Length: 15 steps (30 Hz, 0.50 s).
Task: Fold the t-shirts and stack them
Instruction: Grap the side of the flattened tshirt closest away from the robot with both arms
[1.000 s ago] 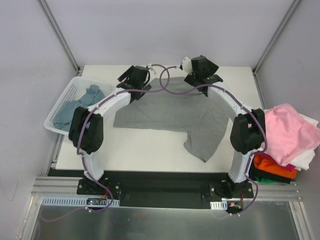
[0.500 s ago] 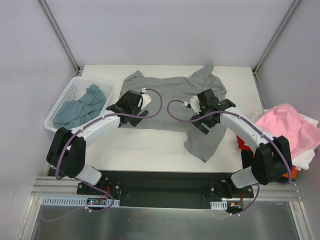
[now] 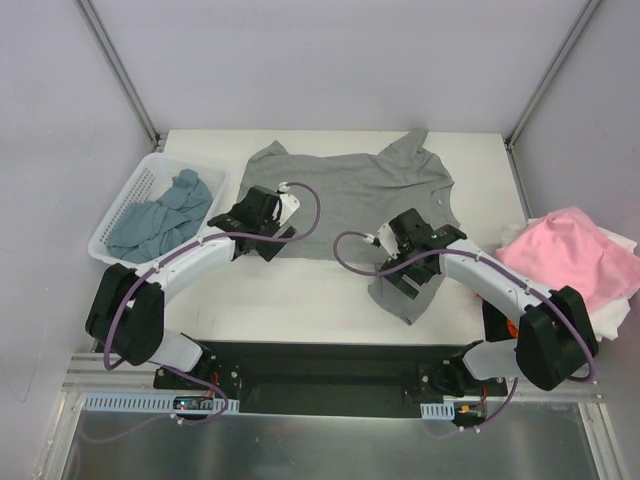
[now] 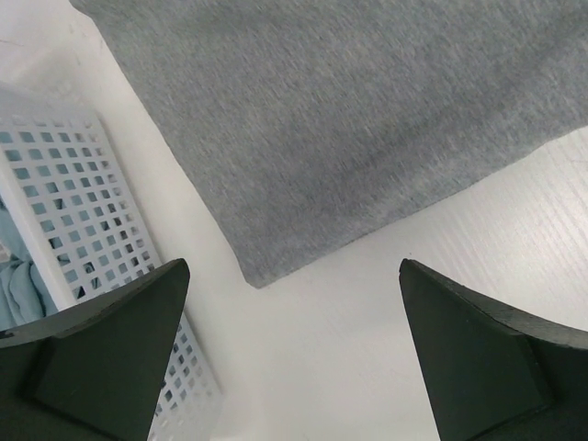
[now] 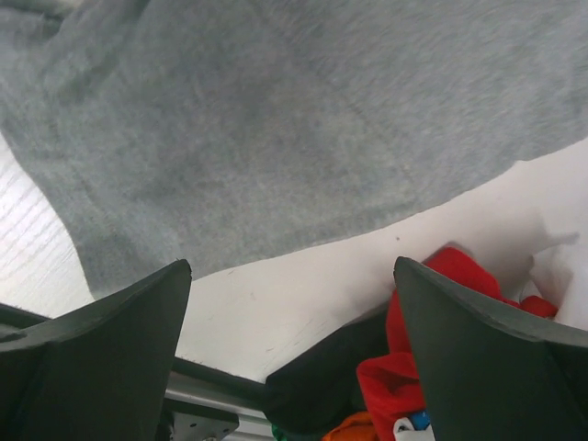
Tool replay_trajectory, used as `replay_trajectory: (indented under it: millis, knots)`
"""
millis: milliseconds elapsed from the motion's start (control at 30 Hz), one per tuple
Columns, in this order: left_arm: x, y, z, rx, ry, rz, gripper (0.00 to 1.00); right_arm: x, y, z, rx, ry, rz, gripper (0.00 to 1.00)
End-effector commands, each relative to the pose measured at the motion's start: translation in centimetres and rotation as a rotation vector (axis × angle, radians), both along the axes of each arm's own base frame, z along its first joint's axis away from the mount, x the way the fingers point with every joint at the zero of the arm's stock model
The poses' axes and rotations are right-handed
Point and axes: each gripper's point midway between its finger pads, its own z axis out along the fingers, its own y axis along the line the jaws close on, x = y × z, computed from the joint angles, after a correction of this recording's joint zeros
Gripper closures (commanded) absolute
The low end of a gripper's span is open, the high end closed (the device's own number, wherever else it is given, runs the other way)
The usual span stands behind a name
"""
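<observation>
Currently the heather-grey t-shirt [image 3: 350,195] is lying spread across the white table [image 3: 300,295] (right side reaching nearer, creased). The left gripper [image 3: 255,232] is hovering over its near-left hem corner, jaws gaping, and the right gripper [image 3: 413,270], likewise unclenched, over its near-right sleeve.

You have nothing legible to read in any of these views: no lettering, label, brand mark or number shows. The light heather-grey cloth t-shirt [image 3: 350,190] shows only plain fabric on its visible face.
</observation>
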Motion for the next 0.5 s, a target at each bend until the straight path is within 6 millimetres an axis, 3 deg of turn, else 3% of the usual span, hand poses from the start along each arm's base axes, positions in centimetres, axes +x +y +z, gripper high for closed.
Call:
replay_trajectory:
  millis: [0,233,467]
  knots:
    - [-0.7,0.1,-1.4,0.014,0.048,-0.008,0.01,-1.1,0.7,-1.0,-0.032,0.027,0.034,0.03]
    - [0.5,0.2,-1.9,0.062,0.052,0.008,0.01,-2.5,2.0,-2.2,-0.063,0.099,0.127,0.01]
    - [1.5,0.4,-2.3,0.111,0.056,0.010,0.01,-5.3,2.4,-4.1,-0.081,0.218,0.232,0.02]
